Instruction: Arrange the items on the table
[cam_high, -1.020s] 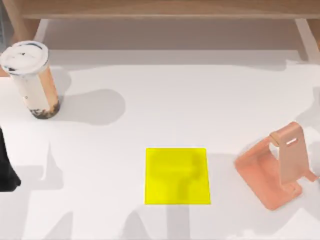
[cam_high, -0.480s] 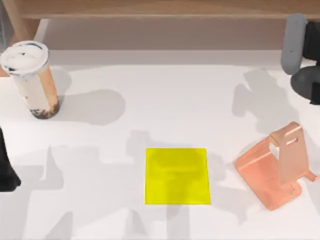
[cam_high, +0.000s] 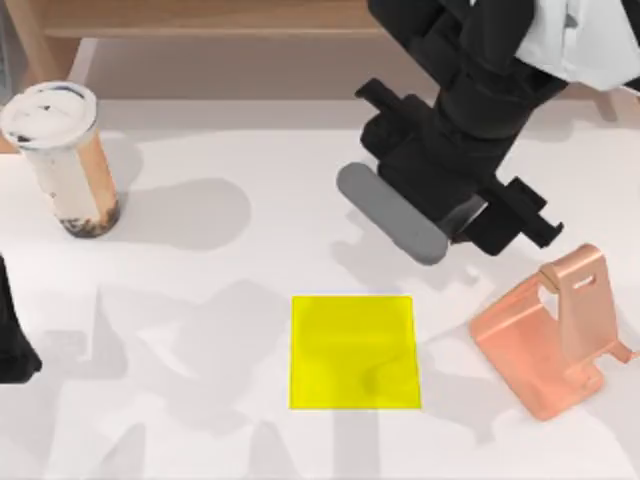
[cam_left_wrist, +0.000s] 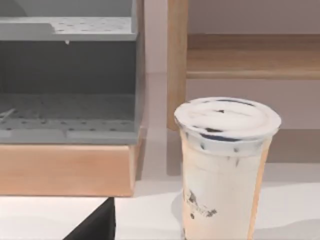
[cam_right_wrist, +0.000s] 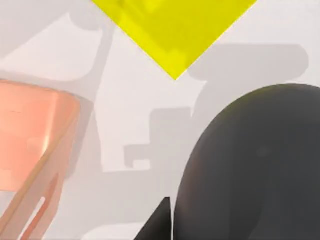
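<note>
Over the white bench (cam_high: 250, 150), the right tool (cam_high: 440, 215) hung clenched on the dark grey mouse (cam_high: 392, 212), above and just beyond the yellow pad (cam_high: 354, 351), the copper stand (cam_high: 550, 335) beside it, the cup (cam_high: 62, 157) well away.

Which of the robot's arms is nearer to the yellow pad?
Right. The right gripper, holding the mouse, hangs just behind the yellow pad; the left arm sits at the table's left edge.

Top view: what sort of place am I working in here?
Probably a rendered desk or office worktop: a wide white tabletop, a light wooden shelf behind it, a copper-pink metal stand and a flat yellow square pad.
</note>
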